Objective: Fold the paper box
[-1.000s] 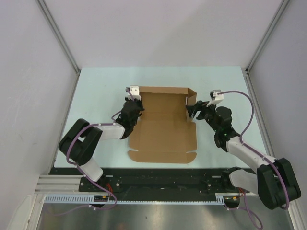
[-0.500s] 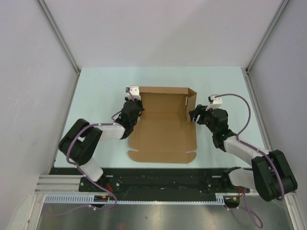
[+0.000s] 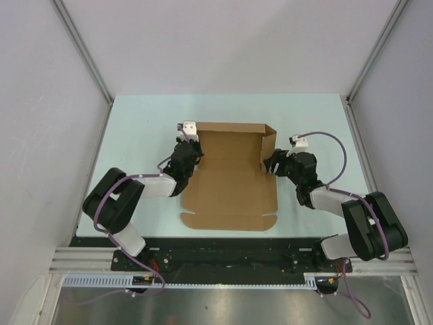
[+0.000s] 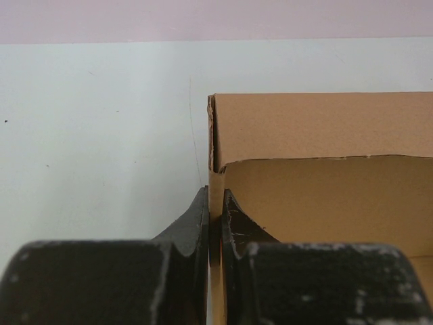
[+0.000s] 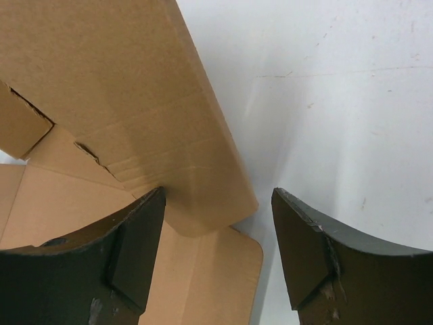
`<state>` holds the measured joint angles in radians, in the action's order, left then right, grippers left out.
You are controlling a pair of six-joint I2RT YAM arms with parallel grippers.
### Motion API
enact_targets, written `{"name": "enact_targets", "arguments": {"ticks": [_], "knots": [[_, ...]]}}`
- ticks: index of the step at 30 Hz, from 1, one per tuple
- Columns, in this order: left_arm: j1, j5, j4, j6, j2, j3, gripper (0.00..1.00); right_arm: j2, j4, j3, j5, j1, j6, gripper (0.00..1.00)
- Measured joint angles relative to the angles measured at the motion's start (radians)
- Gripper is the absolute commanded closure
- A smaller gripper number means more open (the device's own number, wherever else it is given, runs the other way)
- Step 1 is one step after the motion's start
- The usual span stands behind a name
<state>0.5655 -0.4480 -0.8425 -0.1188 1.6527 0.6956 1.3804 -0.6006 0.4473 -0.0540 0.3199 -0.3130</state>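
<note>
The left arm (image 3: 152, 184) reaches forward with its elbow bent, and the left gripper (image 4: 215, 203) pinches an upright wall of the paper box (image 4: 318, 128). The right arm (image 3: 325, 200) lies low, the right gripper (image 5: 218, 196) pointing left, jaws spread, gripping nothing.

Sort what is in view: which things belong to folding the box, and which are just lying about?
Job in hand:
- paper box, partly folded
- left gripper, shut on the box's left wall
- right gripper, open at the raised right flap

Not part of it:
- table
- enclosure walls
</note>
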Motion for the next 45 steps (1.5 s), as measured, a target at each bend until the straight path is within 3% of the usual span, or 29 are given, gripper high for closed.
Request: {"name": "enact_targets", "arguments": {"ticks": [28,33,45], "knots": [[0.004,-0.002,0.0,0.015,0.0,0.0,1.0,0.233,-0.072,0.163,0.033,0.069,0.06,0.32],[0.004,-0.002,0.0,0.015,0.0,0.0,1.0,0.266,-0.087,0.183,0.117,0.108,0.084,0.38],[0.008,-0.009,0.0,0.023,0.0,0.0,1.0,0.312,-0.061,0.25,0.299,0.151,0.116,0.68]]}}
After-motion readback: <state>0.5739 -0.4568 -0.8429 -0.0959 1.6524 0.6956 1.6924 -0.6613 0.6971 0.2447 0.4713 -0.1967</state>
